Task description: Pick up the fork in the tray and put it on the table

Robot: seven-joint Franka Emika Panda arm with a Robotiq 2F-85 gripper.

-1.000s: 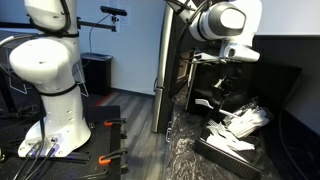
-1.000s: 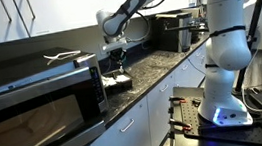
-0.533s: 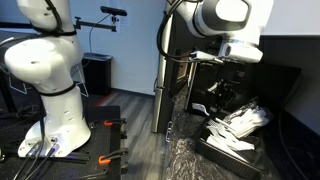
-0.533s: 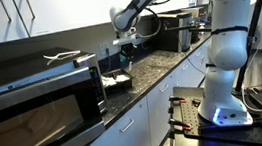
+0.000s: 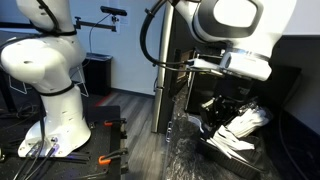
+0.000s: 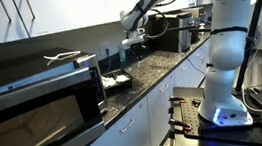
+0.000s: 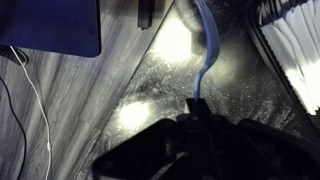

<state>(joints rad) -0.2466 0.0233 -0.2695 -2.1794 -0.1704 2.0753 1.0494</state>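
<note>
In the wrist view my gripper point(image 7: 197, 106) is shut on the fork point(image 7: 206, 48), a slim pale utensil that sticks out from the jaws over the glossy marbled table point(image 7: 150, 85). The tray's edge with white pieces point(image 7: 290, 55) lies at the right of that view. In both exterior views the gripper point(image 5: 222, 104) point(image 6: 134, 46) hangs above the table point(image 5: 185, 142) point(image 6: 161, 67), beside the black tray point(image 5: 214, 152) point(image 6: 119, 82). The fork can just be made out in the first exterior view, but is too small to make out clearly in the second.
A heap of white utensils point(image 5: 246, 121) fills the tray. A microwave point(image 6: 34, 103) stands at the counter's end. A tall black panel point(image 5: 172, 70) rises next to the table. A dark mounting board with orange clamps point(image 5: 105, 140) lies below. A blue object point(image 7: 50, 25) lies near white cables.
The gripper has moved away from over the tray, along the table, with the fork in its jaws. The arm has swung further over the counter.
</note>
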